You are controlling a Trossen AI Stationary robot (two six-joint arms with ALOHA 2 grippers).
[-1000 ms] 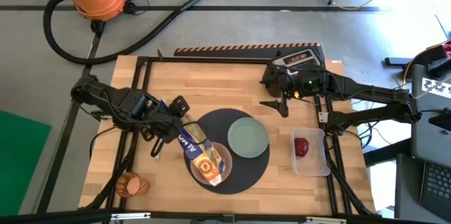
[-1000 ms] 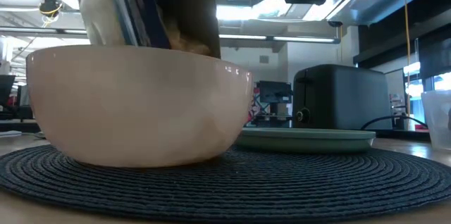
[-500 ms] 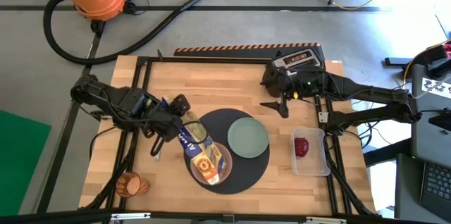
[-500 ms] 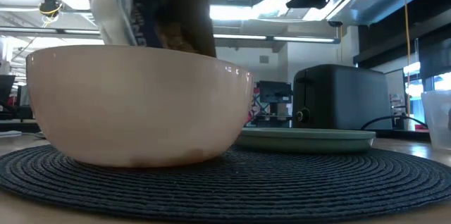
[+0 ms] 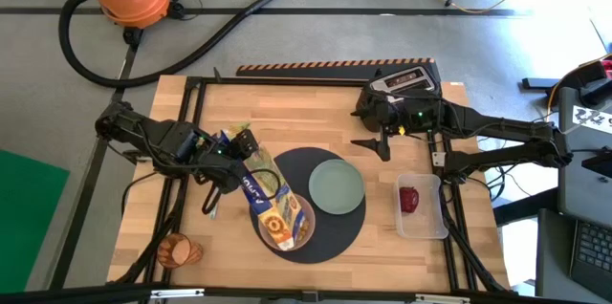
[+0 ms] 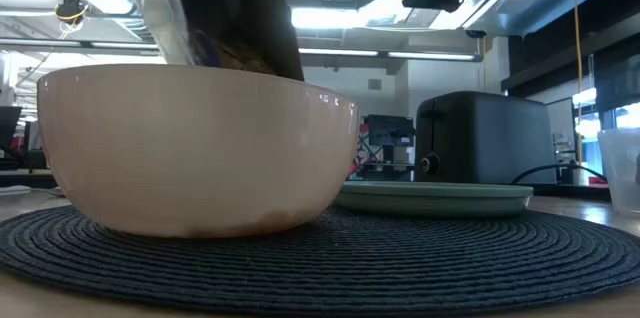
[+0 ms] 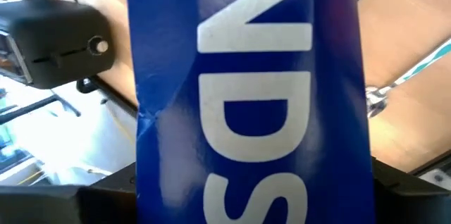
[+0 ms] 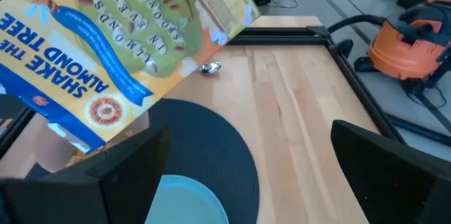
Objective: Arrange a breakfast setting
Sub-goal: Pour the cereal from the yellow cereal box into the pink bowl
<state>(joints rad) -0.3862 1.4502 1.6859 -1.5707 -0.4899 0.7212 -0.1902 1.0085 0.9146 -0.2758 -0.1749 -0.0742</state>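
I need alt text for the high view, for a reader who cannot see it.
The left tool tips a cereal box over the pink bowl on the dark mat, beside the green plate. The right tool waits open near the toaster.

Even overhead light, soft shadows. Low view: ceiling strips glare. Left wrist view: cereal box [image 7: 250, 97] sharp.

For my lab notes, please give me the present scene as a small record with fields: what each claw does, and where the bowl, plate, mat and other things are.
left claw: shut on the cereal box, tilted over the bowl
right claw: open, holding nothing, hanging beside the toaster
bowl: pink, on the mat, under the box's lower end
plate: pale green, bare, on the mat beside the bowl
mat: round, dark, mid-table
apple: red, in the clear container
cup: orange, at the table's left near corner
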